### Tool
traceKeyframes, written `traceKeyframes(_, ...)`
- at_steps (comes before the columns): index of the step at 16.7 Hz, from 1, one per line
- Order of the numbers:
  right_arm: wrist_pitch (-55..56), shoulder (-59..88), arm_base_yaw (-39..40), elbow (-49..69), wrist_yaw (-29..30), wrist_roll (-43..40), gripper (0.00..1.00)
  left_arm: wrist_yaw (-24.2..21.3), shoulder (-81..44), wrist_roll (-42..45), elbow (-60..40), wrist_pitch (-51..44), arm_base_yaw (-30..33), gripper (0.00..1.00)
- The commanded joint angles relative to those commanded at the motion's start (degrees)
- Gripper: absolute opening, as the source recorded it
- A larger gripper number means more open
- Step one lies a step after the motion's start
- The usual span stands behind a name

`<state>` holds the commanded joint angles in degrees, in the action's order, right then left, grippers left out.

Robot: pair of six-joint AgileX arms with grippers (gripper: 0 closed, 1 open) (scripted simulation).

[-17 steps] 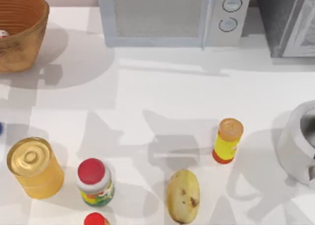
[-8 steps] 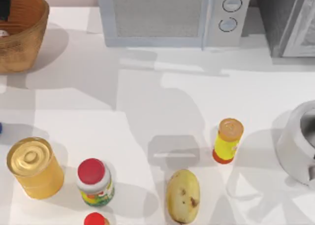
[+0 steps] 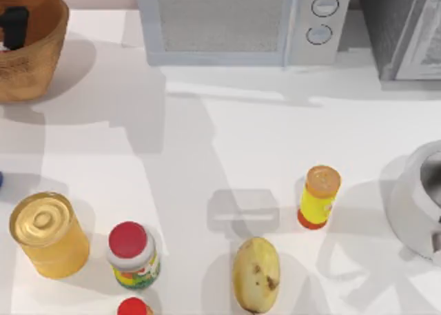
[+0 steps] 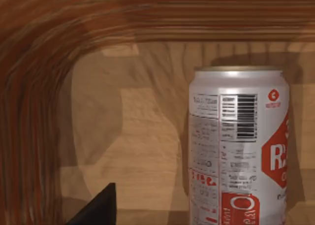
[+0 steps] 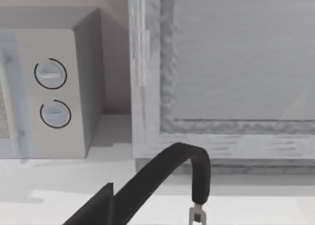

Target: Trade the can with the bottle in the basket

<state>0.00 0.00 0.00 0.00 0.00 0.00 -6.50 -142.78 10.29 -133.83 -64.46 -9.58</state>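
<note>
the left pincer [image 3: 14, 27] hangs inside the woven basket [image 3: 41, 60] at the far left corner of the worktop [image 3: 227, 163], a dark shape seen from above against the ribbed wall; whether its fingers are apart or together cannot be told. in the left wrist view one dark fingertip [image 4: 96, 209] pokes in at the frame's edge, and the can [image 4: 238, 146] lies just ahead of it and off to one side, not touching. the can lies on its side on the basket's wooden floor, its long axis level, the barcode and red markings facing the pincer. from above a small white sliver of it [image 3: 3, 46] shows just beside the pincer, toward the near wall.

the right pincer [image 5: 110, 205] is parked facing the microwave [image 5: 49, 87] and a grey cabinet; its fingers cannot be judged.

well away from the left pincer, toward the near edge of the worktop, stand a golden tin [image 3: 48, 236], a red-capped jar [image 3: 133, 256], a potato [image 3: 256, 273] and a yellow bottle [image 3: 319, 196] with an orange cap.
</note>
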Motion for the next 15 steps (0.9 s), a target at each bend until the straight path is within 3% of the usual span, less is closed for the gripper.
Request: traceKeyframes(15, 0.0, 0.0, 0.0, 0.0, 0.0, 0.0, 1.0, 0.1, -6.4, -0.6, 1.1, 7.5, 0.7, 1.0)
